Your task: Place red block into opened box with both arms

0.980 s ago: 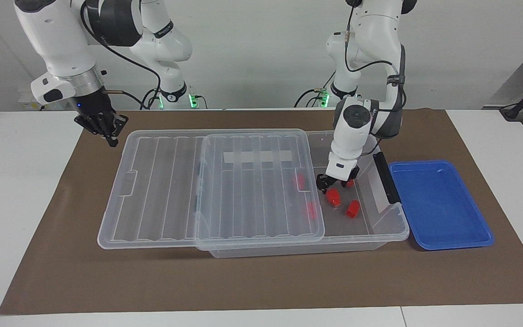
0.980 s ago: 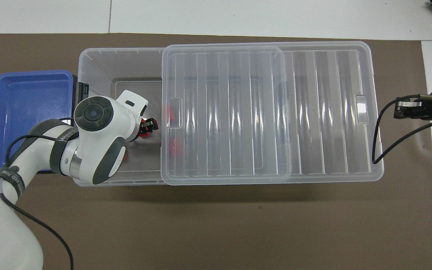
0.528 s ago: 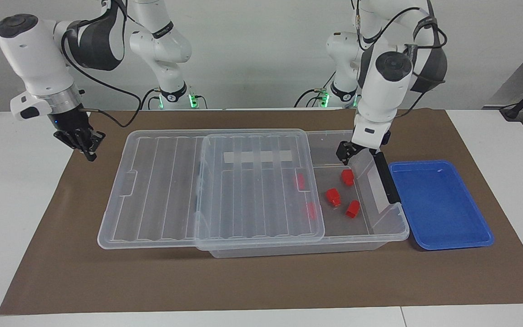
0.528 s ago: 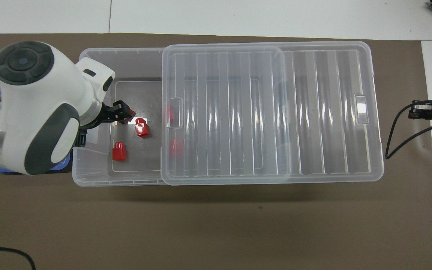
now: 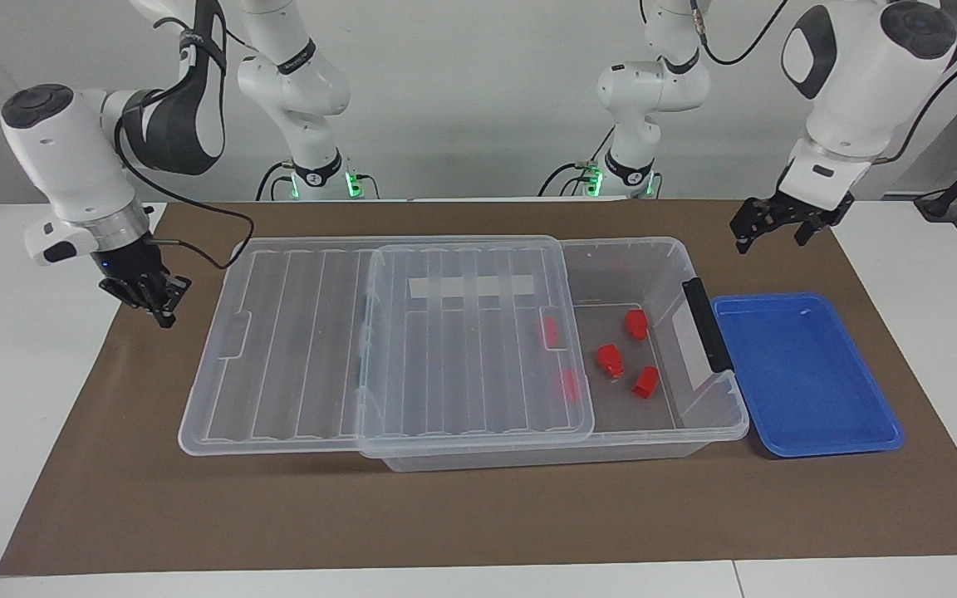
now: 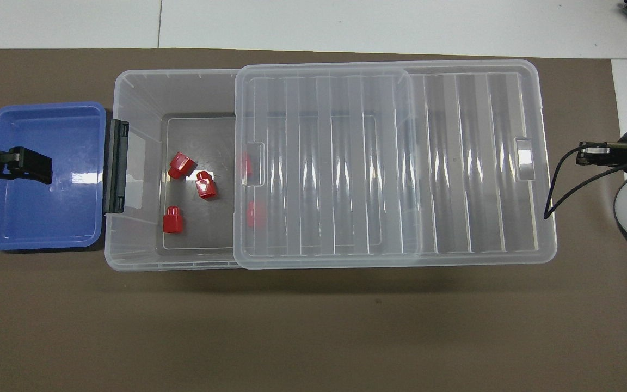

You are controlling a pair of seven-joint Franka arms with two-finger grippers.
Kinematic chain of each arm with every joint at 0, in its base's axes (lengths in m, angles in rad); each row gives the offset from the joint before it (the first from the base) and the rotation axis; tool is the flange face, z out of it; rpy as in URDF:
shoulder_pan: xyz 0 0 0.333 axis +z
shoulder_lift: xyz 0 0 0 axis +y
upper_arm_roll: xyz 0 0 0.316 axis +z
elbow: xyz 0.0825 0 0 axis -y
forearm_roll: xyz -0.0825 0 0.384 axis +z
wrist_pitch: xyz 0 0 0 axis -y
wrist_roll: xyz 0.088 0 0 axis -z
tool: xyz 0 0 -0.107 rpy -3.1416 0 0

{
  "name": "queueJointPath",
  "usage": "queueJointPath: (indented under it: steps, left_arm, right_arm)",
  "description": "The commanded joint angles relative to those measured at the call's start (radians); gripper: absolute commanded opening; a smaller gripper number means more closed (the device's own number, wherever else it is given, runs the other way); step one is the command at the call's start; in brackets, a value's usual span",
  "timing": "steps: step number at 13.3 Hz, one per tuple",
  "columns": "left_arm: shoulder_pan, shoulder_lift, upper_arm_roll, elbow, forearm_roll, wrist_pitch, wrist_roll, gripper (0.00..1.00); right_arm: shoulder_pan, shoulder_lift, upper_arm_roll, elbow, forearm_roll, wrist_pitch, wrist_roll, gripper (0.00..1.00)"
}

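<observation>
Overhead view: left pincer (image 5: 773,226) released, right pincer (image 5: 150,292) clenched, both outside box (image 5: 699,423) rim.

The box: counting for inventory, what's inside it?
Three red blocks lie in the box's open part; two more show blurred under the slid lid. Anything further under it is unclear.
</observation>
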Motion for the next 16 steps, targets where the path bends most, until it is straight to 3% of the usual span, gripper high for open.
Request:
queueJointPath:
  steps: [1,10,16]
  left_arm:
    - [0.005,-0.025,-0.009,-0.036,-0.012,0.005,0.025,1.0]
    - [0.004,-0.02,-0.009,-0.031,-0.012,0.005,0.031,1.0]
    - [-0.009,0.081,0.016,0.063,-0.012,-0.012,0.031,1.0]
  right_arm:
    - [0.026,0.031,0.006,-0.006,0.019,0.038,-0.029,0.0]
    - [0.201,0.034,0.008,-0.004,0.019,0.027,-0.024,0.0]
    - [0.305,0.025,0.013,-0.006,0.019,-0.008,0.023,0.0]
